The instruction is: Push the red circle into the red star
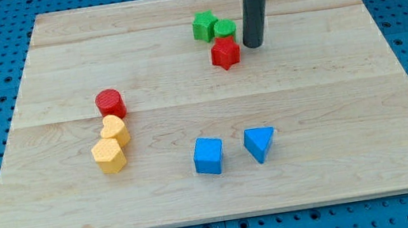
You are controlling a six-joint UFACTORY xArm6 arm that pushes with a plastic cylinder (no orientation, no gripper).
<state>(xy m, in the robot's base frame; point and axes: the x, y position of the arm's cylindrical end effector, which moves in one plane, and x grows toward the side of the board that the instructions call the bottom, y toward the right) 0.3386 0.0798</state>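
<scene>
Red circle [110,103], small plastic cylinder block, well left of and below red star block [225,53] on pale wooden table [332,112]. No hand fitted; dark rod tip [252,45] just right of star. Probably approach stage: needs rounding to circle's far left, pushing right-upward. Open wood between; yellow blocks [112,143] touching circle below.

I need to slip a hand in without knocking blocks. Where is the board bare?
Bare: the view's right side, beyond my tip and blue triangle; also the middle, between red circle and red star. Crowded: the green blocks at the star.
</scene>
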